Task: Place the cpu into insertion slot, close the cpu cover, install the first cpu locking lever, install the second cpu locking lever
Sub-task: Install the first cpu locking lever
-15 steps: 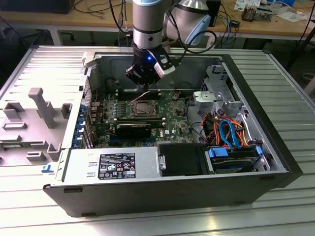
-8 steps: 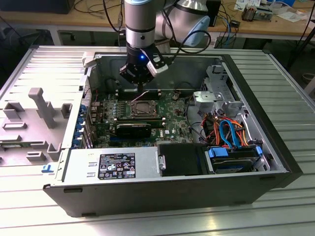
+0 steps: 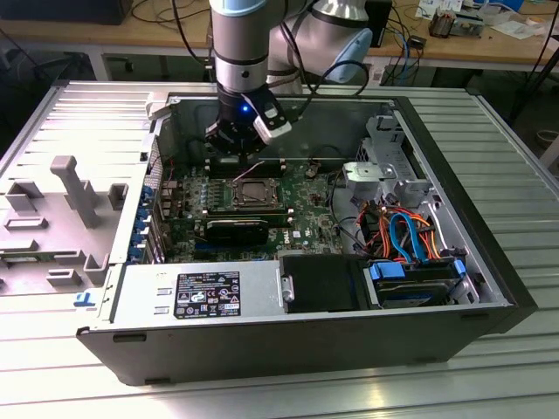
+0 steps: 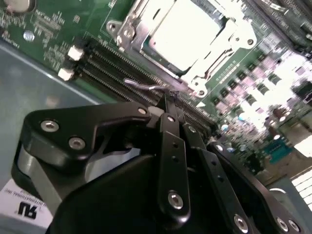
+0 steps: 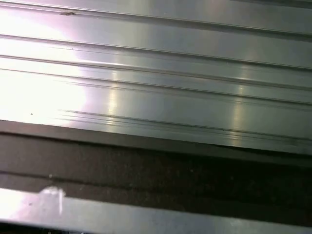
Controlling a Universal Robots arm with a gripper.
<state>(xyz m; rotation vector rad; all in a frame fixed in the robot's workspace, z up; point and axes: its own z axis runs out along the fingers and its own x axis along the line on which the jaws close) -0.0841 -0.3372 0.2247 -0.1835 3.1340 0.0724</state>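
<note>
A big open computer case (image 3: 489,262) lies on its side on a ribbed metal table (image 3: 515,157), and I look down into it. Inside, the green motherboard (image 3: 306,218) covers the floor of the case. Toward the exterior view's right there is a bundle of orange and blue cables (image 3: 406,231), and along the near edge sits a grey power supply (image 3: 201,292) with a label.

The robot arm (image 3: 240,44) comes down from above into the far part of the case. Its gripper (image 4: 168,105) hangs just beside the far edge of the insertion slot (image 3: 253,194), low over the board. In the second wrist view the black fingers (image 4: 170,141) are drawn together at the tips, and a thin metal locking lever (image 4: 144,86) lies right at those tips; I cannot tell for sure if they pinch it or only touch it.

The cpu (image 4: 187,31) sits already in the insertion slot, its pale metal top facing up. The cpu cover (image 4: 214,66) lies flat around it, its frame surrounding the chip. Long black memory slots (image 4: 112,73) run between the socket and the gripper.

In the first wrist view I see ribbed metal (image 5: 156,73) and a dark band (image 5: 156,170).
</note>
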